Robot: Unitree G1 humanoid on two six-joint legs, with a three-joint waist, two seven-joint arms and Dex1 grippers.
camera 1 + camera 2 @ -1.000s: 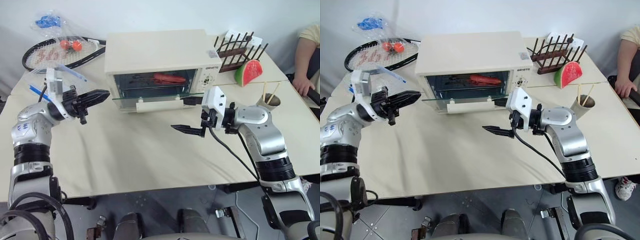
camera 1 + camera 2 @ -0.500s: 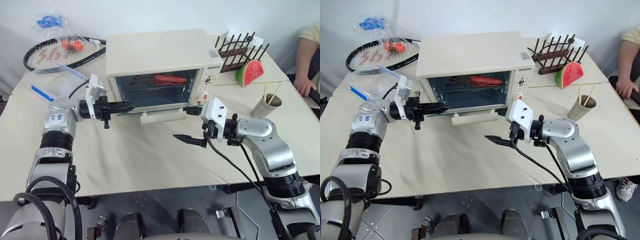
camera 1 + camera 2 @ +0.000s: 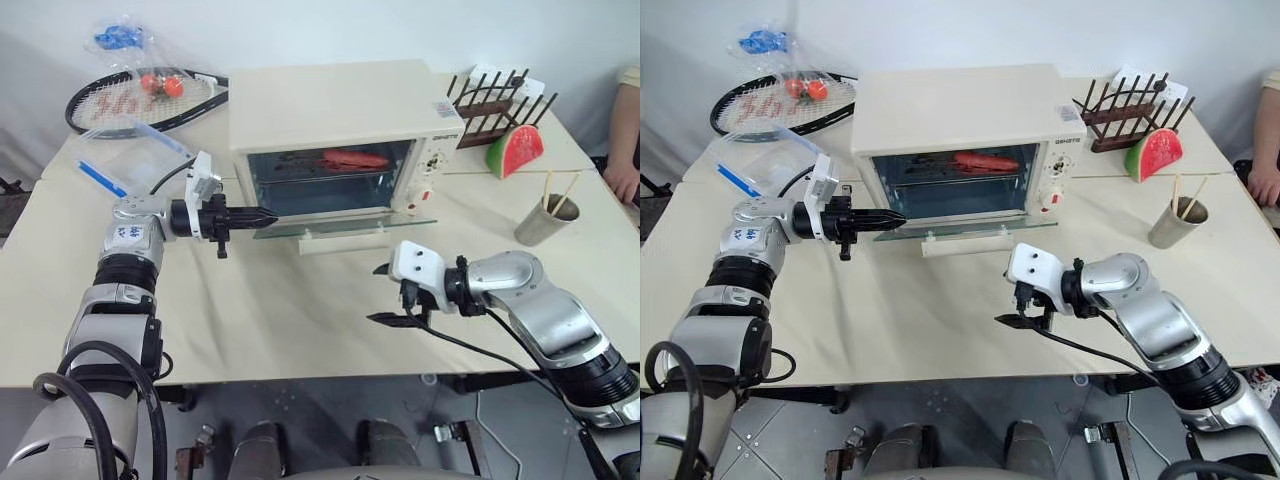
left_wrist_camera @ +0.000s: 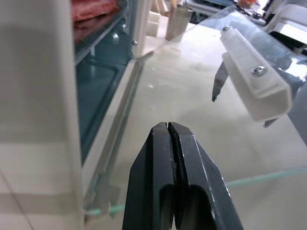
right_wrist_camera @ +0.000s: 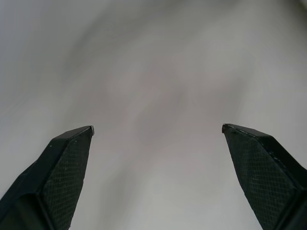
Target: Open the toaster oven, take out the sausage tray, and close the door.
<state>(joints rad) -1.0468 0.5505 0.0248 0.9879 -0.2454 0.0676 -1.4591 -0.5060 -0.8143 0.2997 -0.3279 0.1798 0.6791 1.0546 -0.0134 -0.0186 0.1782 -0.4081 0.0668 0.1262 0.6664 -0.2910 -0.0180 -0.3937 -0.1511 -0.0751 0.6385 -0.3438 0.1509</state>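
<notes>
The cream toaster oven (image 3: 340, 105) stands at the middle of the table. Its glass door (image 3: 345, 222) is partly open, not yet level, the bar handle (image 3: 338, 241) facing me. Inside, the red sausage (image 3: 355, 158) lies on the sausage tray, whose metal is hard to make out. My left gripper (image 3: 268, 213) is shut and empty, pointing sideways at the door's left edge; I cannot tell if it touches. In the left wrist view its fingers (image 4: 171, 143) hover by the glass and handle (image 4: 254, 76). My right gripper (image 3: 385, 295) is open and empty, low over the table in front of the door.
A clear box with blue clips (image 3: 130, 160), a racket (image 3: 140, 100) and tomatoes (image 3: 160, 83) lie at the back left. A wooden rack (image 3: 495, 95), a watermelon slice (image 3: 515, 150) and a cup with chopsticks (image 3: 545, 220) stand on the right. A person's arm (image 3: 628, 140) is at the far right.
My left gripper swung in from the left to the open door's left edge, still shut. My right gripper sank and drew back toward the near edge, still open. The camera shifted.
</notes>
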